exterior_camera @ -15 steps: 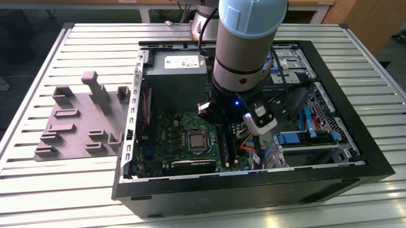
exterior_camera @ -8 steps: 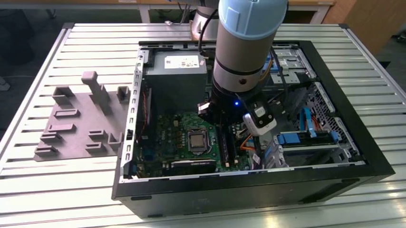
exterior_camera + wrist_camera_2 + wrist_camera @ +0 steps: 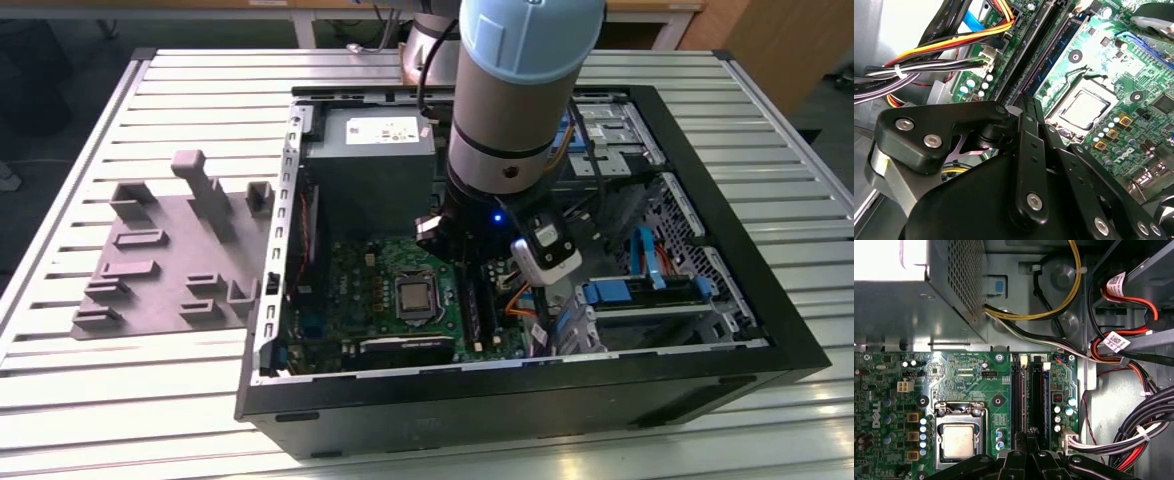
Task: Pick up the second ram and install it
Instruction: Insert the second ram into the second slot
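**Me:** Inside the computer case (image 3: pixel 747 330), low over the motherboard (image 3: pixel 969 375), that is where my gripper (image 3: pixel 1029 434) hangs, its tips right at the near end of the memory slots (image 3: pixel 1017 395).

**Tech:** Open or closed?

**Me:** Pressed together. In the second wrist view the two fingers (image 3: pixel 1026 145) meet along a thin seam, and I see no board pinched between them.

**Tech:** So where is the second ram?

**Me:** In the first wrist view a blue board edge stands upright in the slot on the cable side of the bank. I take that for the second ram (image 3: pixel 1046 400). It sits just beside my fingertips, on the far side of the slots from the processor socket (image 3: pixel 958 440).

**Tech:** Which step, then?

**Me:** The install, I judge, and late in it: the stick is in its slot, not in my grip. Whether it is fully home I cannot tell from here.

**Tech:** What does the next move need?

**Me:** A straight, vertical line, I think, with no sideways drag on the board. It also needs room from the cables (image 3: pixel 1134 435) bundled close by, and a look at the pale latches (image 3: pixel 1039 358) at the slot ends.
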